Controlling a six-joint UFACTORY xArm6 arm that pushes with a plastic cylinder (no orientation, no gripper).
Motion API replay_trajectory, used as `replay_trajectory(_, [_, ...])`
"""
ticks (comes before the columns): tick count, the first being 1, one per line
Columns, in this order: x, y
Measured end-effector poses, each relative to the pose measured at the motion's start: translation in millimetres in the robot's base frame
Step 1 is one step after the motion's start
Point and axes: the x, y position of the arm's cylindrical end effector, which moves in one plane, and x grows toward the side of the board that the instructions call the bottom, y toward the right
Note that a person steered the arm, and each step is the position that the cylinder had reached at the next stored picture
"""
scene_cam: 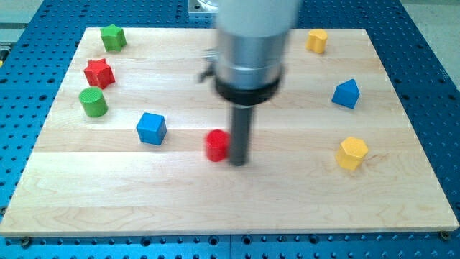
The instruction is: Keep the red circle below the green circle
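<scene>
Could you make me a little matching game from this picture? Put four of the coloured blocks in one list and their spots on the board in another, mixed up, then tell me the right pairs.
Blocks:
1. red circle
2. green circle
3. green star
4. blue cube

Places:
A. top left corner of the board
B. right beside my tip, on its left
C. left edge, just under the red star
D. between the green circle and the red circle

Pairs: 1-B, 2-C, 3-A, 4-D
</scene>
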Motion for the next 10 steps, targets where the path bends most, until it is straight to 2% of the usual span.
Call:
replay_trajectory(1, [-2.6,-11.5])
replay_trajectory(2, [-33.3,7.0])
replay_trajectory(4, [-3.2,-134.0])
replay_trajectory(5, [36.0,-127.1])
replay_trajectory(6, [28.6,-170.1])
replay_trajectory(7, [-16.5,-185.9])
replay_trajectory(9, [-9.8,-191.2])
replay_trajectory(10, [-23.3,-164.8])
